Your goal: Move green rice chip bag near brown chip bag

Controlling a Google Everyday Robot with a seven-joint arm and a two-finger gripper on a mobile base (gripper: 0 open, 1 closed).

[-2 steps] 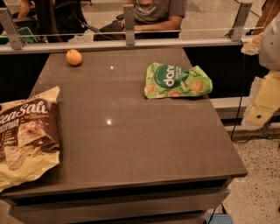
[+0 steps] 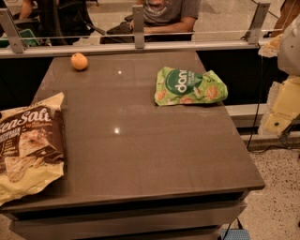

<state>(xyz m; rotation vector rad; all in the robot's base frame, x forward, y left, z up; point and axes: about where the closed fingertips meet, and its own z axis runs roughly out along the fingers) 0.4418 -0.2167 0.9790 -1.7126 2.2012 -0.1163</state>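
Note:
The green rice chip bag (image 2: 190,86) lies flat on the brown table (image 2: 140,154), at its far right, with the "dang" circle facing up. The brown chip bag (image 2: 28,145), brown and pale yellow with "Sea Salt" script, lies at the table's left front edge and is partly cut off by the frame. My gripper (image 2: 277,117) shows as pale cream parts at the far right edge of the view. It is beyond the table's right side, to the right of the green bag and apart from it, holding nothing I can see.
An orange (image 2: 79,61) sits at the table's far left corner. A rail with glass panels (image 2: 138,44) runs along the far edge, and a seated person (image 2: 164,11) is behind it. Speckled floor (image 2: 276,187) lies to the right of the table.

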